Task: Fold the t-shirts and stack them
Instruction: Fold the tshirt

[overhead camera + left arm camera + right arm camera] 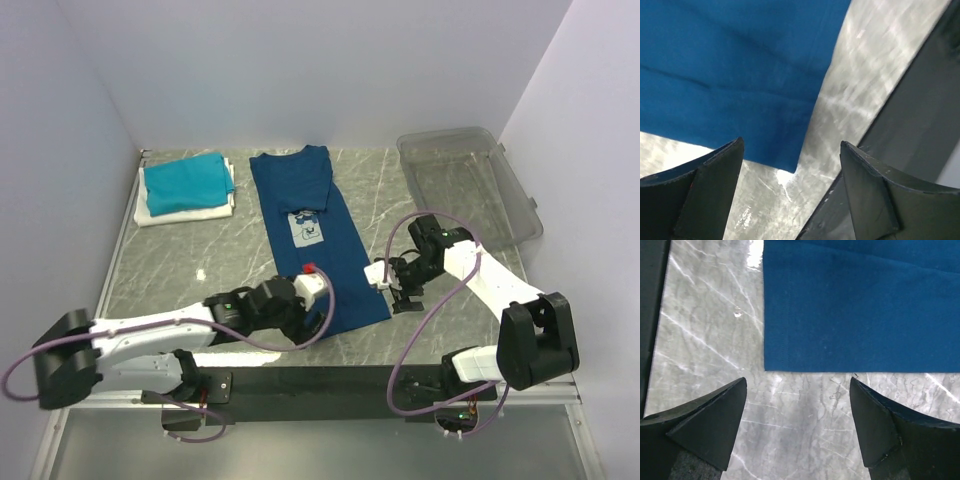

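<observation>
1. Navy t-shirt (315, 240) lies flat in the middle of the marble table (180, 270), folded lengthwise into a long narrow strip.
2. Its long axis runs from the far side toward the arms, slanting a little to the right as it comes near. The collar end is far, the hem end near, and the pale chest print (308, 228) faces up.
3. The left gripper (305, 310) hangs over the near left corner of the hem. In the left wrist view its fingers (715, 190) are spread wide, and a corner of the shirt (740, 75) sits just ahead of the gap between them, not pinched.
4. The right gripper (392, 285) is just beside the shirt's right edge near the hem. In the right wrist view its fingers (710, 425) are spread. A straight edge of the shirt (865, 305) crosses just beyond the tips, apart from them, with bare marble under the gap.
5. Neither gripper holds anything.
6. A folded teal t-shirt (185, 180) rests on a folded white t-shirt (190, 212) at the far left of the table, near the navy one.
7. A clear bin (470, 185) stands at the far right.
</observation>
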Action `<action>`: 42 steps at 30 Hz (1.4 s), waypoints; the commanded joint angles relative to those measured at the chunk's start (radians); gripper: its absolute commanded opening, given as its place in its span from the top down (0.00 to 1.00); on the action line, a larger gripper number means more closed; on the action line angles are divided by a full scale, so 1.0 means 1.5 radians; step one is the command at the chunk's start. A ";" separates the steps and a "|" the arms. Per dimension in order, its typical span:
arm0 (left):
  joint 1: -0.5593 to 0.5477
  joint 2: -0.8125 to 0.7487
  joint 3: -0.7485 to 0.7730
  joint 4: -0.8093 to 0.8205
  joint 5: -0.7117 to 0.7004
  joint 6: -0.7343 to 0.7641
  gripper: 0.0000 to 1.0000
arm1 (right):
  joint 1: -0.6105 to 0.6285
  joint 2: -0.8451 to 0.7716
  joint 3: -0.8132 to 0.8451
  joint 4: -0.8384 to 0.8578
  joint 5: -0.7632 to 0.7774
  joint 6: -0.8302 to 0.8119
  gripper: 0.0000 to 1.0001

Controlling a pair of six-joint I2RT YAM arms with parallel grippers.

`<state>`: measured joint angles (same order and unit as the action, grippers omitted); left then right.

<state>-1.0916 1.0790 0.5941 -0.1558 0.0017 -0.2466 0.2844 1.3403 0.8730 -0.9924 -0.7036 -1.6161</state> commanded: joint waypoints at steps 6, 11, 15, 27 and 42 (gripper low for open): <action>-0.044 0.139 0.083 -0.042 -0.062 0.075 0.22 | 0.003 -0.009 0.003 0.048 0.019 0.016 0.15; -0.057 0.215 0.164 -0.124 -0.082 0.119 0.28 | 0.002 -0.006 0.014 0.027 0.018 0.011 0.16; -0.069 0.265 0.206 -0.199 -0.077 0.142 0.30 | 0.002 0.000 0.018 0.013 0.019 0.007 0.17; -0.086 0.375 0.260 -0.256 -0.104 0.101 0.30 | 0.003 -0.004 0.012 0.036 0.014 0.023 0.18; -0.076 0.438 0.287 -0.276 -0.144 0.069 0.57 | 0.004 -0.012 -0.020 0.030 0.021 -0.002 0.19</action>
<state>-1.2133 1.7077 1.0199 -0.5442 -0.1825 -0.1402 0.2855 1.3411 0.8581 -0.9424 -0.6724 -1.5948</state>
